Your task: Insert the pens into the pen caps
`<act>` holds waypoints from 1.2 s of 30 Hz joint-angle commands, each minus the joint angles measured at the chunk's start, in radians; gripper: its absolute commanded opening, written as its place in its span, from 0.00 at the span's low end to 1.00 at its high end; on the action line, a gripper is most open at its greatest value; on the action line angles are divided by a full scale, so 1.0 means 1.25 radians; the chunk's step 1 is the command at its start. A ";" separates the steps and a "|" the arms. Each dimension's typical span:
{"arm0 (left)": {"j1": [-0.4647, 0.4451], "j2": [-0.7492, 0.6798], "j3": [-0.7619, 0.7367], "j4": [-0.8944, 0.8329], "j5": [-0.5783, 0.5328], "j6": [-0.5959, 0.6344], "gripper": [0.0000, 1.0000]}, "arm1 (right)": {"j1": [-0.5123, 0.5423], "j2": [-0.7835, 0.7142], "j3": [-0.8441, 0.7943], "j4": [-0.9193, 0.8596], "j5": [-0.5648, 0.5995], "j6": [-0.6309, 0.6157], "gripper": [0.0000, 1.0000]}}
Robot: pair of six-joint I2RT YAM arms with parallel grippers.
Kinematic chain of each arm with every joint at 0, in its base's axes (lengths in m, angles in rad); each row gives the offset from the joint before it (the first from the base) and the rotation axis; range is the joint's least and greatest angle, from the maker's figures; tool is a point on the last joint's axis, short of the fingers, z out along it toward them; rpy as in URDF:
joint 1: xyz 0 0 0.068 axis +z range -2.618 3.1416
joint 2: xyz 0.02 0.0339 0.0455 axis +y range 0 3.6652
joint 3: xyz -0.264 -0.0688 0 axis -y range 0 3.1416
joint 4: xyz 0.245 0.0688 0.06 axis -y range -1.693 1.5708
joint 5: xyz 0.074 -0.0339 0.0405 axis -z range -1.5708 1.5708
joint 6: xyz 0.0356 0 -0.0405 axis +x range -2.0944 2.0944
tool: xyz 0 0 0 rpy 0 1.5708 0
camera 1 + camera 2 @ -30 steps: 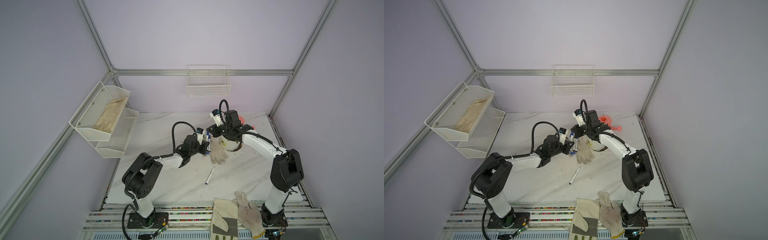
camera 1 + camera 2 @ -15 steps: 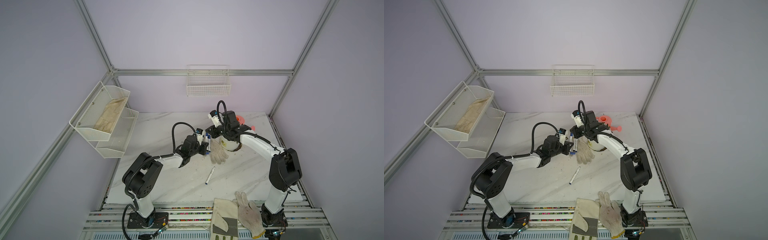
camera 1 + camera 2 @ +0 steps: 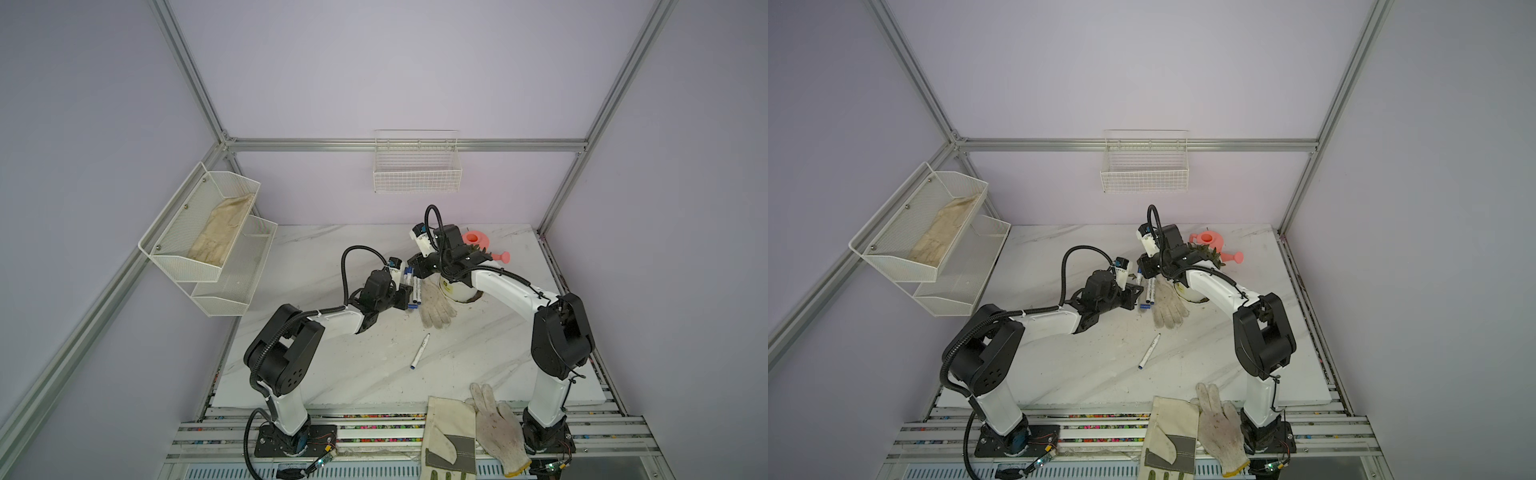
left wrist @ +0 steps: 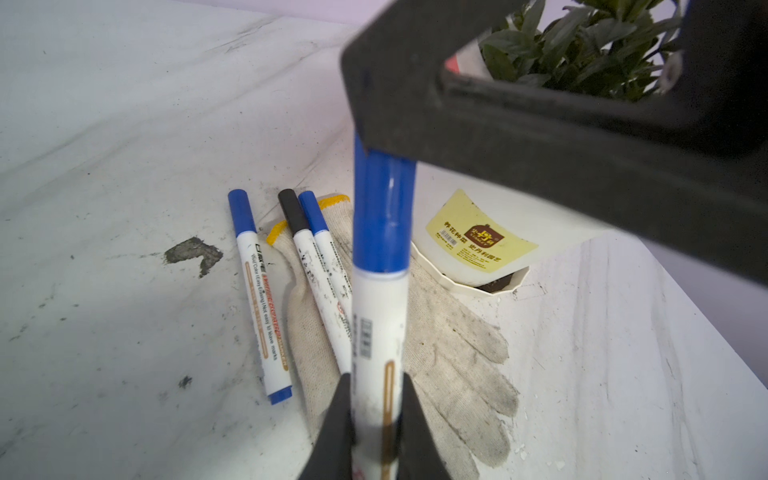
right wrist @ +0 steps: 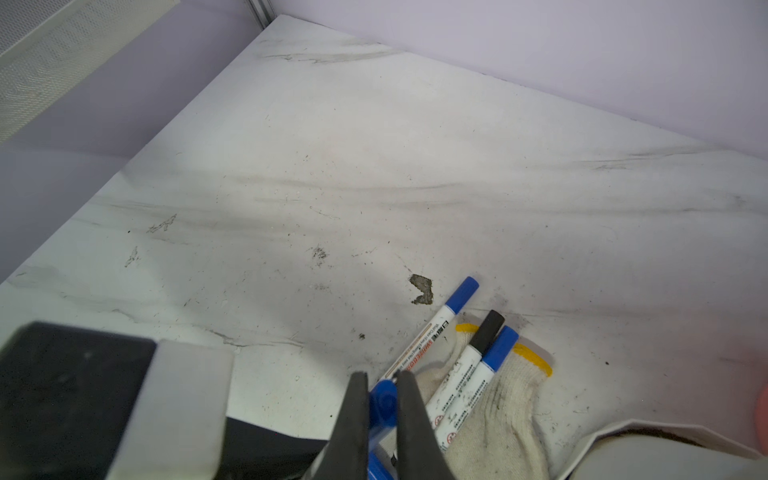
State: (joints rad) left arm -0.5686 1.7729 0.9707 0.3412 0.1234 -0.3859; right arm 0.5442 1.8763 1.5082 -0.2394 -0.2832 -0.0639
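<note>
Blue glossy plastic tube cap point(image 4: 384, 208) sits flush on the end of a slim white round-barrelled pen point(image 4: 379, 328) with printed lettering, held above the marble-look tabletop point(image 4: 124, 124). The left gripper point(image 4: 379, 432) is pinched tight on the barrel, the right gripper point(image 5: 382, 388) clamped narrow on the cap. Three capped pens point(image 4: 259, 299) lie below, two across a grubby white knitted glove point(image 4: 449, 353), one of those black-capped. A loose pen point(image 3: 420, 351) lies alone nearer the front.
</note>
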 commanded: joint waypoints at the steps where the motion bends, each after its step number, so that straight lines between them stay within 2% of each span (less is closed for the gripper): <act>1: 0.076 -0.054 0.090 0.360 -0.119 -0.023 0.00 | 0.023 0.074 -0.069 -0.334 0.038 -0.055 0.00; 6: 0.070 -0.032 0.150 0.337 -0.067 0.045 0.00 | 0.033 0.093 -0.061 -0.346 0.042 -0.061 0.00; 10: 0.064 -0.019 0.174 0.319 -0.042 0.043 0.00 | 0.032 0.081 -0.048 -0.331 0.042 -0.051 0.00; 19: 0.023 -0.020 0.116 0.287 -0.069 0.008 0.00 | -0.012 -0.083 -0.051 -0.153 -0.061 -0.015 0.00; 23: -0.005 0.007 0.102 0.229 -0.073 -0.034 0.00 | -0.071 -0.124 -0.076 -0.067 -0.031 0.061 0.00; 28: -0.045 0.063 0.090 0.222 -0.060 -0.105 0.00 | -0.142 -0.200 -0.149 0.057 0.013 0.156 0.00; 32: -0.054 0.116 0.105 0.219 -0.044 -0.167 0.00 | -0.162 -0.227 -0.166 0.074 0.032 0.163 0.00; 36: -0.053 0.166 0.175 0.138 0.023 -0.163 0.00 | -0.163 -0.226 -0.176 0.073 0.033 0.173 0.00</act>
State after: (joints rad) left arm -0.6411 1.9652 1.1114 0.5629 0.0853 -0.5583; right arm 0.3351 1.6127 1.3048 -0.1837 -0.2569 0.1200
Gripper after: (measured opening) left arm 0.120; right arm 0.044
